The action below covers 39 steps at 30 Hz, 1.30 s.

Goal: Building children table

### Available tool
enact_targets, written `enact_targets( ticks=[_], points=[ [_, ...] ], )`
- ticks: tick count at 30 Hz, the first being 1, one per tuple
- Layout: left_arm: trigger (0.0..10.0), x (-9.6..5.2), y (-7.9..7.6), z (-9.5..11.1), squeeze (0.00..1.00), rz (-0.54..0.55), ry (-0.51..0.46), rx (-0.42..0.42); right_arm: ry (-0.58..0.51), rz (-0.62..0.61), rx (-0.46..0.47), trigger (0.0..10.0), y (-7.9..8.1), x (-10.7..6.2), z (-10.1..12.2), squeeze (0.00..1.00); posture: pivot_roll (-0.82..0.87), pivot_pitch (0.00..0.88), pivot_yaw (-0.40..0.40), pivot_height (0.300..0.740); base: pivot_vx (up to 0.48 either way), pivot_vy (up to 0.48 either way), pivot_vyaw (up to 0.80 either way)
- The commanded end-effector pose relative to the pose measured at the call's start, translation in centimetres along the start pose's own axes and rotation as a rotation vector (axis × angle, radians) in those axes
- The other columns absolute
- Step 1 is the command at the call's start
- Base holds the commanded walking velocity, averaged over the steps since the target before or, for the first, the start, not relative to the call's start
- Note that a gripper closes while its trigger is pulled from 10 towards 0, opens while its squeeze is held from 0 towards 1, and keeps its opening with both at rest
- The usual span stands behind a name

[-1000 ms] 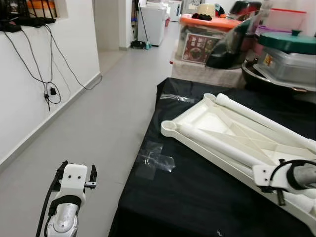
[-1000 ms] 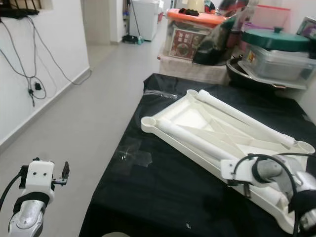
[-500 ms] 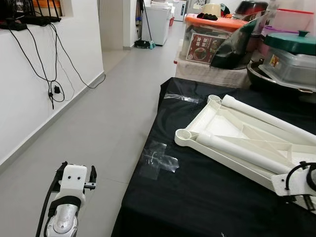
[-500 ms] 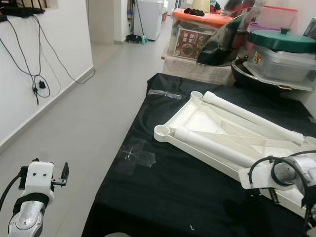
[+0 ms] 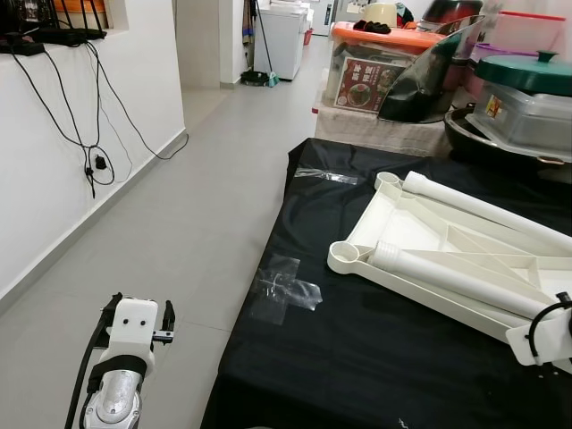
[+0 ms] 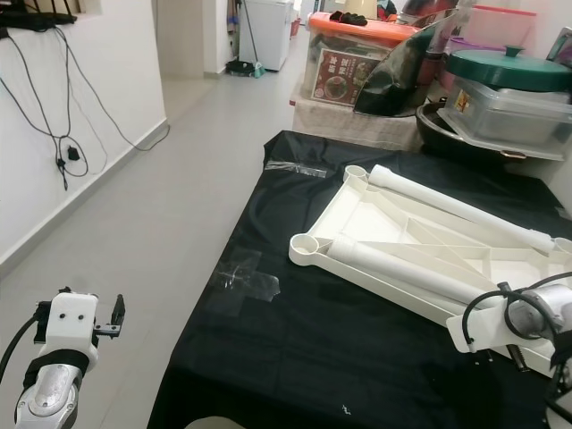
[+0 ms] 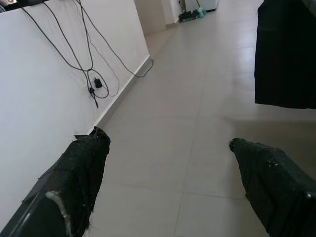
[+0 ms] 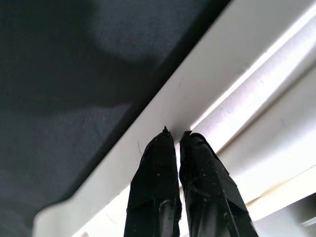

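On the black cloth-covered surface (image 6: 295,357) lies the upside-down white plastic children's tabletop (image 6: 420,237), two white tubular legs (image 6: 402,273) lying across it. At its near rim, the right gripper (image 8: 176,132) pinches the edge, fingers nearly together (the rim between them). The left gripper (image 7: 168,148) hangs spread wide over grey floor tiles (image 5: 188,223).

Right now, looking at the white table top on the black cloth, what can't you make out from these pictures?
- Table top: its far right end is cut off by the edge of both eye views.
- Right hand: fingers closed at the table top's rim; a grip on the rim cannot be confirmed.
- Printed label on the orange-lidded box: too small to read.
- Floor under the black cloth: hidden by the cloth.
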<state>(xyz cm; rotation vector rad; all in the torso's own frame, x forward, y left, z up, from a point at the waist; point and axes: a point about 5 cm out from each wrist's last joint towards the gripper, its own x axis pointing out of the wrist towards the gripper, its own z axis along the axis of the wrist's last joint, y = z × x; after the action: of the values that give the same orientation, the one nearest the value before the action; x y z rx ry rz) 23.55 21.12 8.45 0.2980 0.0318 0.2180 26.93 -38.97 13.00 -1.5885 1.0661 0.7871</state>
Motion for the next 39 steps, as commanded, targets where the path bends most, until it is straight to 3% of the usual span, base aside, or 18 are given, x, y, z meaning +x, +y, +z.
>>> enact_targets(
  ticks=[1, 2, 3, 4, 7, 10, 15, 16, 18, 19, 20, 25, 28, 30, 34, 36, 38, 39],
  points=[
    [10.0, -0.1, -0.3, -0.5, 0.0, -0.008, 0.025, 0.005, -0.07, 0.043, 0.04, 10.0, 0.6, 1.2, 1.6, 0.0, 0.05, 0.0, -0.069, 0.74, 0.0, 0.0, 0.0],
    [10.0, -0.1, -0.3, -0.5, 0.0, -0.008, 0.025, 0.005, -0.07, 0.043, 0.04, 10.0, 0.6, 1.2, 1.6, 0.0, 0.05, 0.0, -0.069, 0.74, 0.0, 0.0, 0.0],
    [10.0, -0.1, -0.3, -0.5, 0.0, -0.008, 0.025, 0.005, -0.109, 0.031, 0.075, 10.0, 0.1, 1.1, 2.1, 0.84, 0.05, 0.0, -0.069, 0.74, 0.0, 0.0, 0.0],
    [10.0, -0.1, -0.3, -0.5, 0.0, -0.008, 0.025, 0.005, -0.134, 0.037, 0.09, 10.0, -0.3, 1.0, 2.3, 1.0, 0.05, 0.0, -0.067, 0.74, 0.0, 0.0, 0.0],
    [10.0, -0.1, -0.3, -0.5, 0.0, -0.009, 0.024, 0.004, -0.176, 0.043, 0.12, 10.0, -0.8, 0.7, 2.6, 1.0, 0.05, 0.0, -0.067, 0.74, 0.0, 0.0, 0.0],
    [10.0, -0.1, -0.3, -0.5, 0.0, -0.005, 0.022, 0.003, -0.289, 0.049, 0.141, 10.0, -2.5, -0.5, 3.6, 1.0, 0.05, 0.0, -0.067, 0.74, 0.0, 0.0, 0.0],
    [10.0, -0.1, -0.2, -0.5, 0.0, 0.001, 0.021, 0.001, -0.594, 0.052, 0.126, 10.0, -5.5, -2.9, 6.9, 1.0, 0.05, 0.0, -0.076, 0.74, 0.0, 0.0, 0.0],
    [10.0, -0.1, -0.2, -0.5, 0.0, 0.001, 0.021, 0.001, -0.594, 0.052, 0.126, 10.0, -5.5, -2.9, 6.9, 1.0, 0.05, 0.0, -0.076, 0.74, 0.0, 0.0, 0.0],
    [10.0, -0.1, -0.2, -0.4, 0.0, 0.003, 0.019, -0.001, -0.763, 0.047, 0.153, 10.0, -6.8, -4.1, 9.0, 1.0, 0.05, 0.0, -0.08, 0.74, 0.0, 0.0, 0.0],
    [10.0, -0.1, -0.2, -0.4, 0.0, 0.003, 0.019, -0.001, -0.763, 0.047, 0.153, 10.0, -6.8, -4.1, 9.0, 1.0, 0.05, 0.0, -0.08, 0.74, 0.0, 0.0, 0.0],
    [10.0, -0.2, -0.1, -0.4, 0.0, 0.007, 0.019, -0.001, -0.858, 0.053, 0.156, 10.0, -7.3, -4.7, 10.5, 1.0, 0.06, 0.0, -0.084, 0.74, 0.0, 0.0, 0.0],
    [10.0, -0.3, 0.3, -0.4, 0.0, 0.02, 0.018, -0.001, -1.04, 0.049, 0.164, 10.0, -7.8, -5.7, 13.6, 1.0, 0.07, 0.0, -0.086, 0.74, 0.0, 0.0, 0.0],
    [10.0, -0.2, 0.4, -0.4, 0.0, 0.024, 0.017, 0.0, -1.102, -0.106, 0.252, 10.0, -9.6, -5.7, 15.8, 1.0, 0.07, 0.0, -0.083, 0.74, 0.0, 0.0, 0.0],
    [10.0, -0.2, 0.4, -0.4, 0.0, 0.024, 0.017, 0.0, -1.102, -0.106, 0.252, 10.0, -9.6, -5.7, 15.8, 1.0, 0.07, 0.0, -0.083, 0.74, 0.0, 0.0, 0.0],
    [10.0, 0.0, 0.1, -0.2, 0.0, 0.015, 0.01, 0.0, -1.136, -0.278, 0.507, 10.0, -12.1, -5.1, 19.4, 0.97, 0.08, 0.0, -0.076, 0.74, 0.0, 0.0, 0.0],
    [10.0, 0.0, 0.1, -0.2, 0.0, 0.013, 0.009, 0.0, -1.138, -0.288, 0.552, 10.0, -12.2, -5.0, 20.0, 0.97, 0.08, 0.0, -0.074, 0.74, 0.0, 0.0, 0.0],
    [10.0, 0.1, 0.1, -0.1, 0.0, 0.012, 0.007, 0.001, -1.12, -0.311, 0.678, 10.0, -12.5, -4.5, 21.4, 0.34, 0.08, 0.0, -0.075, 0.74, 0.0, 0.0, 0.0],
    [10.0, 0.1, 0.1, -0.1, 0.0, 0.012, 0.007, 0.001, -1.12, -0.311, 0.678, 10.0, -12.5, -4.5, 21.4, 0.34, 0.08, 0.0, -0.075, 0.74, 0.0, 0.0, 0.0]
  ],
)
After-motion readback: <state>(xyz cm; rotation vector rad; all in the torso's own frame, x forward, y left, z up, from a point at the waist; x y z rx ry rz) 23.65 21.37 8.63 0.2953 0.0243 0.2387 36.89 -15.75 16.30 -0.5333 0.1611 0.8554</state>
